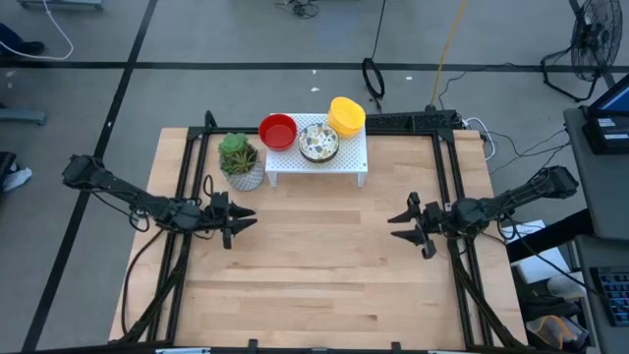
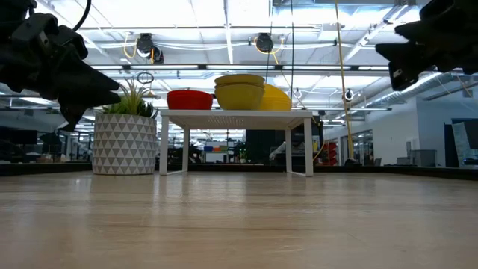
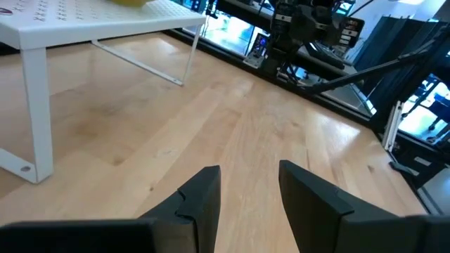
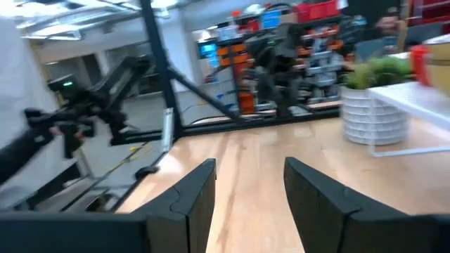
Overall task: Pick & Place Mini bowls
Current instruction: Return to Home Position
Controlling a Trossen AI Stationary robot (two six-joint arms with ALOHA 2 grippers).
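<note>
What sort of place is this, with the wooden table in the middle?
Most likely a robotics lab or workshop in a large hall. The left arm and right arm wait at either side of a wooden table, ceiling lights run overhead, and shelves of equipment stand beyond.

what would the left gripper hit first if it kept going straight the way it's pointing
Probably the right gripper, facing the left gripper across the wooden table; the white perforated rack lies off that line.

Table (image 1: 314, 275) centre open; rack (image 1: 349, 160), mini bowls (image 1: 318, 144), plant (image 1: 238, 154) crowd the back.
</note>
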